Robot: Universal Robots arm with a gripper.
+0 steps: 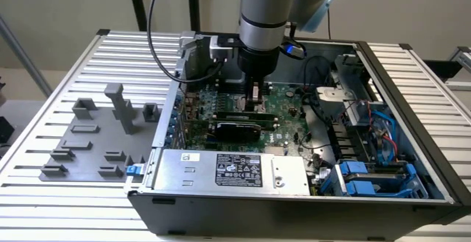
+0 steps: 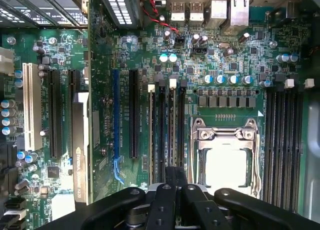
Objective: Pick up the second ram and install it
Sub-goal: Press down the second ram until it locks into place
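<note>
Exterior view: the arm reaches straight down into the open computer case (image 1: pixel 412 192), and the end effector (image 1: pixel 255 100) is low over the green motherboard (image 1: pixel 283 109), close to the memory slots. Wrist view: the end effector (image 2: pixel 170 182) has its black fingers (image 2: pixel 161 200) drawn together above a group of black slots (image 2: pixel 167 125) just beside the CPU socket (image 2: pixel 225 155). A thin edge runs up from between the fingers along one slot; I cannot tell if this is the second ram or if the fingers grip it. A grey fixture plate (image 1: pixel 96 143) with blocks lies on the surface (image 1: pixel 44 209) at the exterior view's left.
</note>
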